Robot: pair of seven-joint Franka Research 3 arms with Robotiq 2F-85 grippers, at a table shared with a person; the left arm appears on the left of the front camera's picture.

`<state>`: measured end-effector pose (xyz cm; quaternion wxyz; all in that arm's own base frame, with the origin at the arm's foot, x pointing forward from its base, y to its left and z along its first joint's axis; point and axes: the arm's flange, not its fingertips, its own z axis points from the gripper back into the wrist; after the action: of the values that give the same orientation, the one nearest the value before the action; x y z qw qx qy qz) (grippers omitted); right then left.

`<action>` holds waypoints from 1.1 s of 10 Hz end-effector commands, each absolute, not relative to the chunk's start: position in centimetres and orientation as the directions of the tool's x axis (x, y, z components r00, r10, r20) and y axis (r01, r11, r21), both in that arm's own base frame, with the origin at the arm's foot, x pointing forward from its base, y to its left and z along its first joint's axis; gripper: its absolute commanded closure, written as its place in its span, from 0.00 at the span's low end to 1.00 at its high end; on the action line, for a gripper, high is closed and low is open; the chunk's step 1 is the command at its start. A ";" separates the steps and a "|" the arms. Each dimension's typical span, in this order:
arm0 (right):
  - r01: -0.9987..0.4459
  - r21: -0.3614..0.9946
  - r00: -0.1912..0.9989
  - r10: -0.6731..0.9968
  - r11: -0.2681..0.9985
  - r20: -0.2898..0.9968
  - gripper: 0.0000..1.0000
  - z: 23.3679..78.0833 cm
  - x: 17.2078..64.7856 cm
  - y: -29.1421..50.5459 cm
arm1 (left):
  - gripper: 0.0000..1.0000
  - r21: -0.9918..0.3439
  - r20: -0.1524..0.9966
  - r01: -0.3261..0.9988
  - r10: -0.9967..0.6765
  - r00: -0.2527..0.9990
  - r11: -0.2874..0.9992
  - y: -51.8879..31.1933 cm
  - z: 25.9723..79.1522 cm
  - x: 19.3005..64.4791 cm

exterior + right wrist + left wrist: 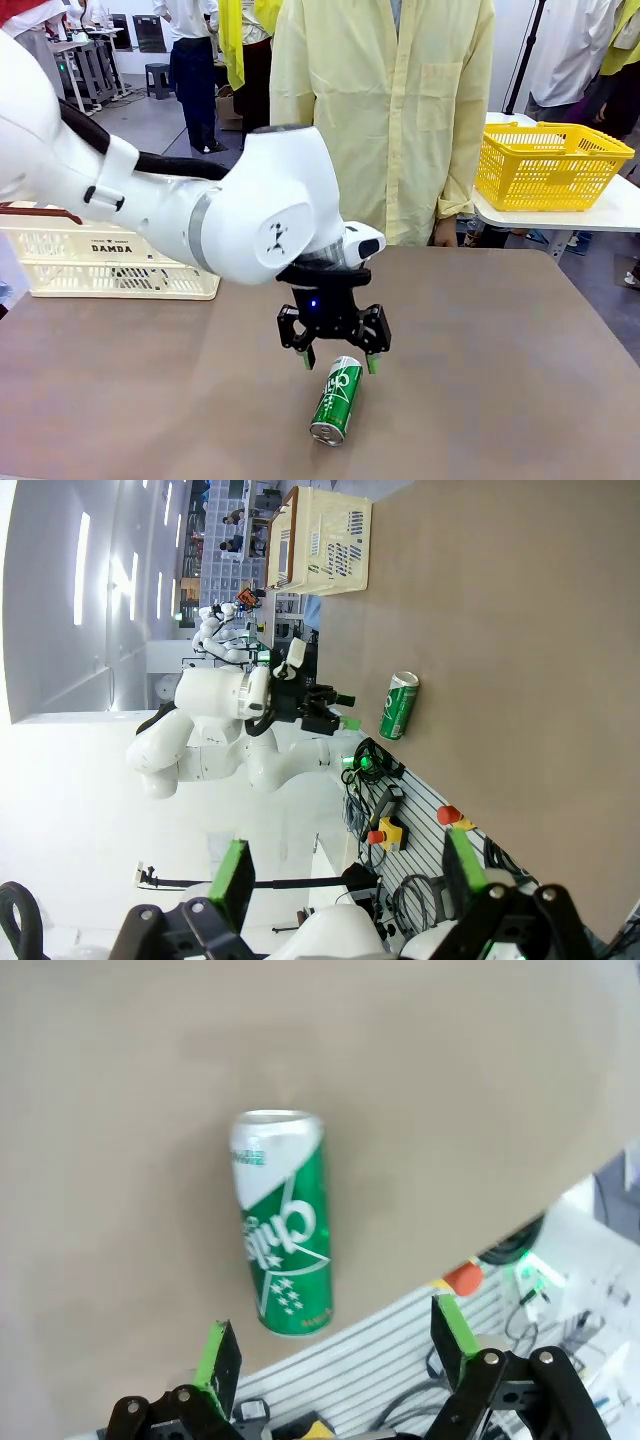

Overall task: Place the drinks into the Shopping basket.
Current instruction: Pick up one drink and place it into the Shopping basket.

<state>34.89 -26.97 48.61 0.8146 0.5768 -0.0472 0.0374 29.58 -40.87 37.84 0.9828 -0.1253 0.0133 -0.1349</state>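
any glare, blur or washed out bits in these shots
Front view: sharp and evenly lit, with the can crisp under the left gripper. Left wrist view: soft overall, the can's silver top washed pale. Right wrist view: rolled sideways, the left side blown out white; the right gripper is dark against it.

Glossy green metal can [336,400] on smooth matt tabletop [520,360].
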 end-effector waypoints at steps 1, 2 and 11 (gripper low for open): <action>-0.105 0.933 0.994 0.015 0.343 0.106 0.00 48.8 34.7 -26.9 | 0.00 -0.161 0.029 0.132 -0.129 0.991 0.978 -42.3 35.1 29.3; -0.105 0.933 0.994 0.015 0.343 0.106 0.00 48.8 34.7 -26.9 | 0.00 -0.153 0.047 0.138 -0.133 0.990 0.978 -42.8 34.5 29.1; -0.105 0.933 0.994 0.015 0.343 0.106 0.00 48.8 34.7 -26.9 | 0.00 -0.060 0.076 0.606 -0.602 0.795 0.793 -43.5 32.3 29.2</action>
<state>34.89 -26.97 48.61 0.8146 0.5768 -0.0473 0.0374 28.69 -44.10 32.30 0.9519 -0.0603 -0.0137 -0.3001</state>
